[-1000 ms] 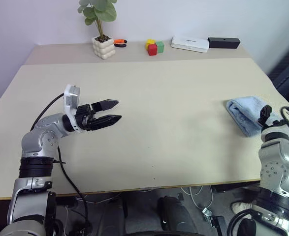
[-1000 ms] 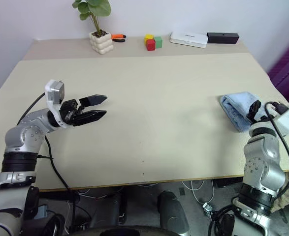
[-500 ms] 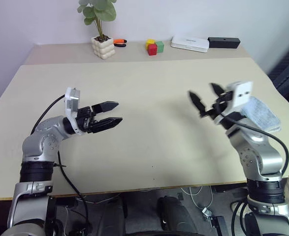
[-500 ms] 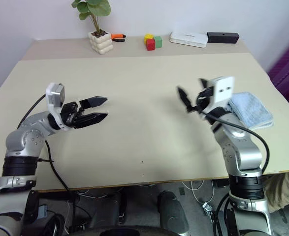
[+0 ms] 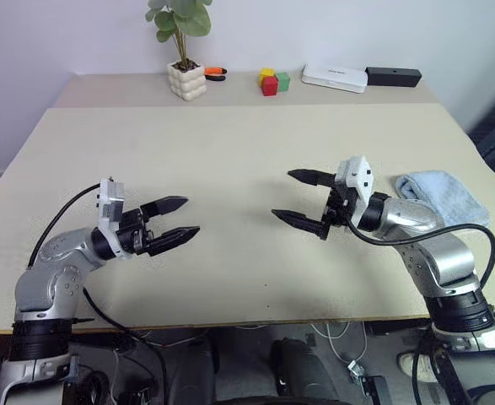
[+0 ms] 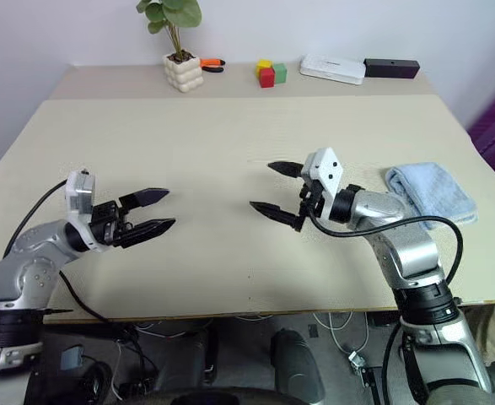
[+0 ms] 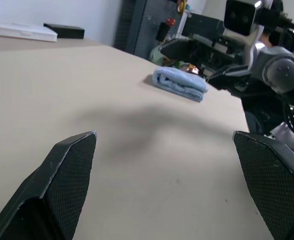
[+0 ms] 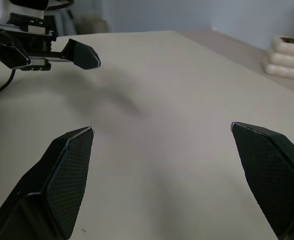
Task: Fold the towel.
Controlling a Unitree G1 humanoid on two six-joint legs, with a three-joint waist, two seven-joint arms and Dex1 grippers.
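A lab: bare test table [image 5: 230, 143], loose cables [image 5: 340, 333] below, grey racks [image 7: 152, 25] behind

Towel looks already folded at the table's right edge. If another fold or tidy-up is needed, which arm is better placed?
Probably the right. The right gripper hangs open beside the folded towel; the left gripper, also open, sits far across the table.

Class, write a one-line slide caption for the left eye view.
Folded towel at table edge; both open grippers, left and right, face each other.
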